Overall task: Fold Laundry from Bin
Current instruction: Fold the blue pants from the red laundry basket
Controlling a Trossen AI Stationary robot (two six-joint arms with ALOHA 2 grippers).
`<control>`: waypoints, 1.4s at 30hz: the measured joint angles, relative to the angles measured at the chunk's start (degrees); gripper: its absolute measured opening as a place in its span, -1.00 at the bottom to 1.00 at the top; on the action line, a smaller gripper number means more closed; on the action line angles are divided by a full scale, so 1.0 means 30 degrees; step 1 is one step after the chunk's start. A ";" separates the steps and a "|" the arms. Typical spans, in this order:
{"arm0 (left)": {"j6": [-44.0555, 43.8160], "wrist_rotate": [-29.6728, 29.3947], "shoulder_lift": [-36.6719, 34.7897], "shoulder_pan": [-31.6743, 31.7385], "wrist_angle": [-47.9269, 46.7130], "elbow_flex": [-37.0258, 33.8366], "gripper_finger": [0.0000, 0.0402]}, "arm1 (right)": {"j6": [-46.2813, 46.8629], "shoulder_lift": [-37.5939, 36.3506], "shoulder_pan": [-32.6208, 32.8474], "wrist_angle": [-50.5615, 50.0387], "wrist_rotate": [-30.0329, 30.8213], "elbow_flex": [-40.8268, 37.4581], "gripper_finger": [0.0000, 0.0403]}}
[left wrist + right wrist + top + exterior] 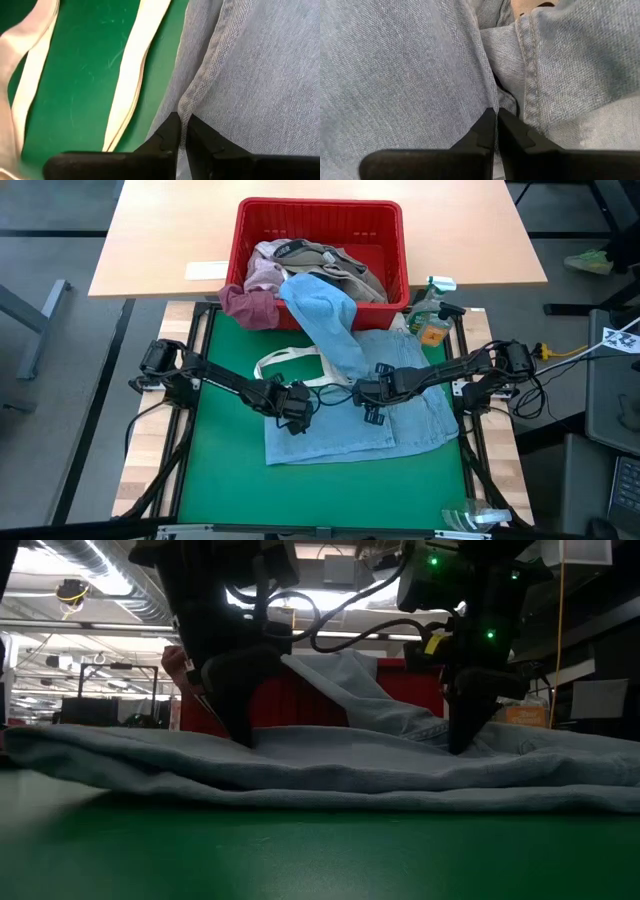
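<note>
A light blue denim garment (370, 405) lies spread flat on the green mat (230, 470) of the tabletop, in front of the red bin (320, 220). One long part of it runs up from the flat cloth and hangs over the bin's near rim. The bin stands at the far side, on a light wooden tabletop (170, 230), and holds more laundry: a khaki-grey piece (335, 265), a pale pink piece (265, 272) and a maroon piece (250, 305) that spills over the bin's near left corner.

The left pincer (297, 412) is down on the left edge of the denim garment. In the left wrist view its two fingers (167, 137) are drawn together on the seamed hem (200, 85) of the cloth, pinching it. The right pincer (370, 402) is down on the garment near its middle, just beside the left one; in the right wrist view its fingers (487, 130) are nearly shut on a fold of denim next to a stitched seam (532, 90). In the low view both pincers press their tips into the cloth where it lies on the mat.

Under and beside the garment's left edge lie the off-white straps (285, 365) of a tote bag, looped on the mat. To the right of the bin stands a green spray bottle (430, 305) beside an orange container (433, 332).
</note>
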 joint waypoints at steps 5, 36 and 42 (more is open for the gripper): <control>-0.0030 0.0017 0.0000 0.0089 0.0308 0.0000 -0.62 | -0.0006 0.0000 0.0000 0.0020 -0.0007 0.0000 -0.93; -0.0069 0.5026 -0.2200 -0.0205 -0.0269 0.1239 -0.53 | -0.1297 -0.0036 0.0015 -0.4249 -0.0416 0.4800 -0.29; -0.0997 0.7034 -0.2197 -0.1492 0.0065 0.1239 -0.53 | -0.1232 -0.0051 0.0157 -0.3686 -0.4952 0.4359 -0.29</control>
